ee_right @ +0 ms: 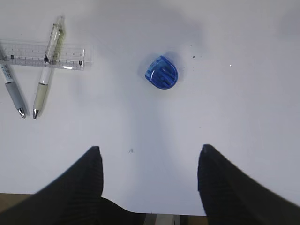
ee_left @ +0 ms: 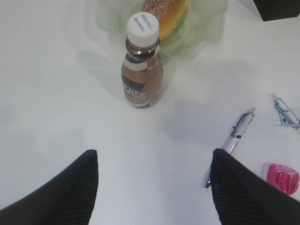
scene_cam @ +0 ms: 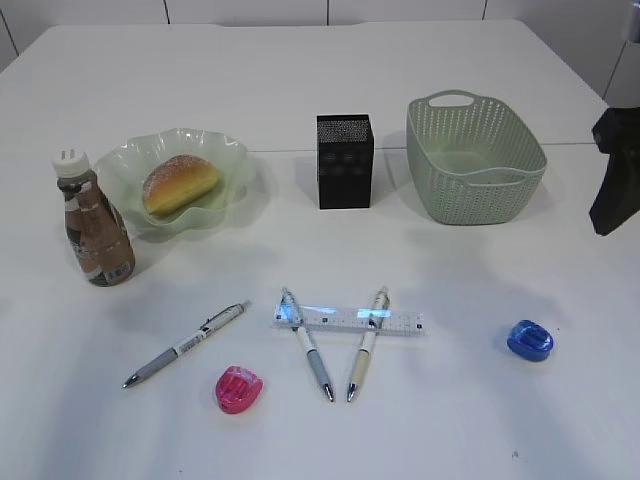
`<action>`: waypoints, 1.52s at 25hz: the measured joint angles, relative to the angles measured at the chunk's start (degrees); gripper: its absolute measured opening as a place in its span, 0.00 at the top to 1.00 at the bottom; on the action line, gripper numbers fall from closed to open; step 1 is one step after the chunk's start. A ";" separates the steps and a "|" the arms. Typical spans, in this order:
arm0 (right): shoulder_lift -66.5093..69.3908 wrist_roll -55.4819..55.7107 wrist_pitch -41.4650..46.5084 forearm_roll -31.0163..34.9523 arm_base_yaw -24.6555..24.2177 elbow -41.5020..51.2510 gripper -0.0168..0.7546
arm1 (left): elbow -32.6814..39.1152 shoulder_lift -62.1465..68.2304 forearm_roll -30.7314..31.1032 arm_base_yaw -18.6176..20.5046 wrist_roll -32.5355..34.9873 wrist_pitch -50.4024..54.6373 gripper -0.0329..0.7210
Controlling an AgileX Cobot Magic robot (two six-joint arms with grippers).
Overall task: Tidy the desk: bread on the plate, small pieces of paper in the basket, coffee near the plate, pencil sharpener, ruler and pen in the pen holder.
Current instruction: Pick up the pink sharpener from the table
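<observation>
My left fingers (ee_left: 152,187) are spread wide and hold nothing, hanging above the large plain white surface (scene_cam: 450,420). Straight ahead of them stands the small clear plastic bottle of brown milky coffee (ee_left: 142,63) with its white cap, upright, and just beyond it sits the pale green translucent glass plate (ee_left: 206,23) with the wavy rim, the oval golden-brown sugar-dusted bread (ee_left: 165,11) lying in it. Off to the right of my left fingers a silver and white click pen (ee_left: 231,143) lies on the surface, and close beside my right-hand pad is a pink plastic pencil sharpener (ee_left: 282,178). My right fingers (ee_right: 149,185) are also spread apart and empty. Ahead of them, well apart, rests a rounded blue translucent pencil sharpener (ee_right: 162,73). Further to the left of them lies the short clear plastic ruler (ee_right: 44,55), with two more pens crossing it: a pale green-barrelled pen (ee_right: 47,70) lying over it and a grey-barrelled pen (ee_right: 11,89) at its left end, their tips toward me. In the exterior view, far ahead of both pairs of fingers, the small black square pen holder (scene_cam: 345,162) stands upright between the plate and the pale sage-green woven-look plastic basket (scene_cam: 475,155). I can see no paper pieces in the basket from here.
</observation>
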 joint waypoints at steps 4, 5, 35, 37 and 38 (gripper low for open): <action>1.66 -2.63 -0.10 0.03 0.00 0.00 0.33 | 0.00 0.00 0.00 0.00 -0.13 1.76 0.26; 1.66 -2.63 -0.10 0.03 0.00 0.00 0.33 | 0.00 0.00 0.00 0.00 -0.12 2.01 0.26; 20.72 -25.20 -12.27 -8.20 5.95 0.60 0.33 | 0.00 0.00 2.24 0.00 -0.15 4.50 0.26; 21.64 -25.25 -13.03 -8.20 5.95 0.71 0.33 | 0.00 0.00 2.24 0.00 -0.15 4.50 0.26; 22.16 -25.25 -13.28 -8.20 5.95 0.71 0.33 | 0.00 0.00 2.24 0.00 -0.15 4.50 0.26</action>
